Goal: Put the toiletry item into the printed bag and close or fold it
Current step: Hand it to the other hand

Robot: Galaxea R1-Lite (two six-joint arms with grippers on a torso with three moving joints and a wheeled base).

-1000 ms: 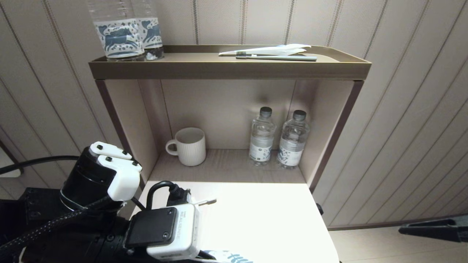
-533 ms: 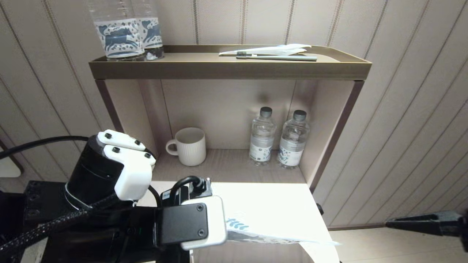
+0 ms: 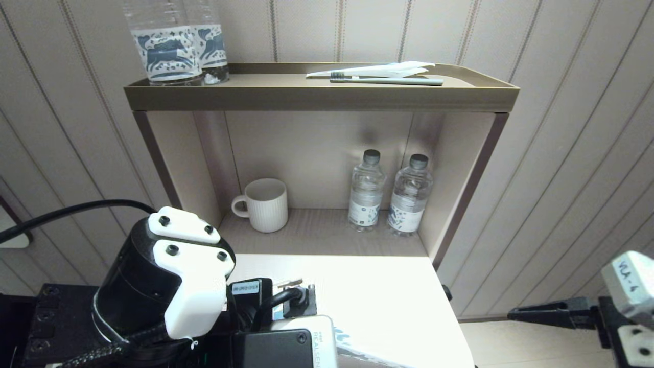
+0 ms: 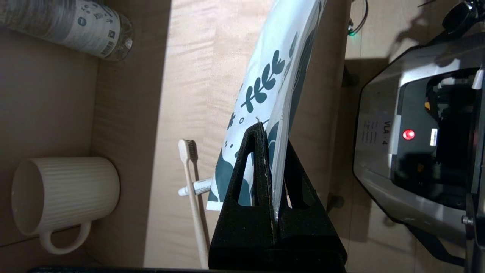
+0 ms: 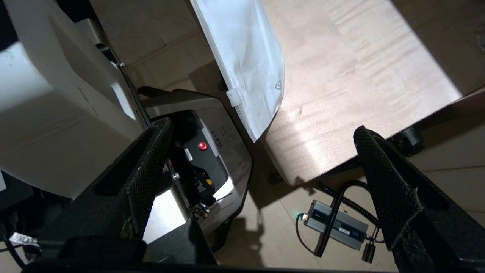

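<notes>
Left gripper: clenched on the bag, above the table.
Right gripper: fingers spread, off the table's right edge.
Toothbrush: on the table.

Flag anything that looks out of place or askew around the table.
The printed bag, pinched in the left gripper, hangs past the table edge. The beige toothbrush lies on the table outside the bag. The right gripper waits open.

Head high; wrists close (shared table)

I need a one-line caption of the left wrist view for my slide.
Left tool shut on the printed bag, held above the tabletop, with a toothbrush and ribbed mug nearby.
</notes>
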